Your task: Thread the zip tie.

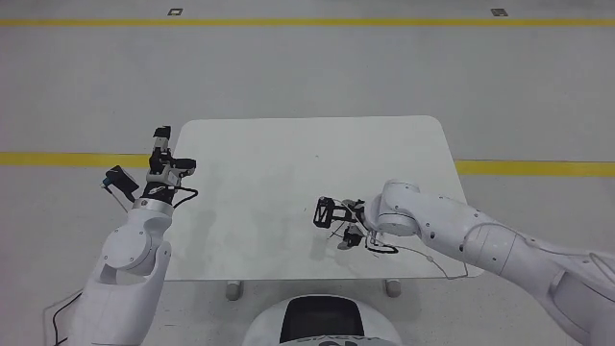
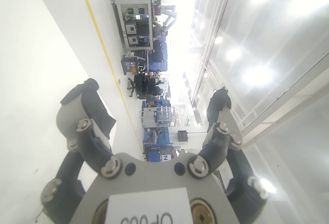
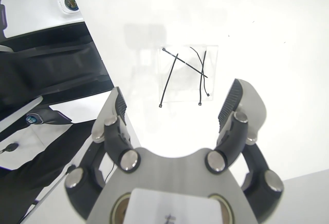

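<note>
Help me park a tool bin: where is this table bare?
Bare: the far half of the table and the middle between left gripper and right gripper. Crowded: beneath the right gripper, where zip ties lie crossed on a clear square.

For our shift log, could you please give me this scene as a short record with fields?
Table: white, rounded corners
Zip ties: four, black, unthreaded, lying crossed on a clear square tray
Left jaws: open, empty, by the table's left edge
Right jaws: open, empty, above the tray, touching nothing
Task state: threading not yet begun
</note>
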Robot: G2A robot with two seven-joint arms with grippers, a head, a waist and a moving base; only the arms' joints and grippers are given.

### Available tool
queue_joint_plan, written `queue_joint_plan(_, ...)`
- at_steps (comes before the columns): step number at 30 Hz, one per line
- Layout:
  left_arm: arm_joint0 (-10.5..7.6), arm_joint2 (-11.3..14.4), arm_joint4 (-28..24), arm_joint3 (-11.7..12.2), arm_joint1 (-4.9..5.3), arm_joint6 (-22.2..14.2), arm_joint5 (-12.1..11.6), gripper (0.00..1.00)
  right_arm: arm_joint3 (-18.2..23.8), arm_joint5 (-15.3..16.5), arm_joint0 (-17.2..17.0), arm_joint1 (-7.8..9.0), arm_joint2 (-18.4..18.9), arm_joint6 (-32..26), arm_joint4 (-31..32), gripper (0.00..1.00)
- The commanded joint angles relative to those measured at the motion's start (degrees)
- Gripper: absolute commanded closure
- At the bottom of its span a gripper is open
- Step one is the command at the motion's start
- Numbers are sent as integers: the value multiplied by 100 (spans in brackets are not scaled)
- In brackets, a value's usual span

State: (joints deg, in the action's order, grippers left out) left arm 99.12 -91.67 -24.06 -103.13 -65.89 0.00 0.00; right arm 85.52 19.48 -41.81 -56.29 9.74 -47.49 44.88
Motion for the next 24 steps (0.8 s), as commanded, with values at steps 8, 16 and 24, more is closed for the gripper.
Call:
queue_joint_plan(8, 0, 0, 0, 0, 0, 0, 0, 0, 39, 0, 195, 48, 60, -636, -945, 0)
queue_joint_plan(16, 0, 0, 0, 0, 0, 0, 0, 0, -211, 0, 459, -126, 0, -1507, -1760, 0)
queue_joint_plan(24, 0, 0, 0, 0, 0, 0, 0, 0, -288, 0, 351, -152, 1, -1551, -1689, 0)
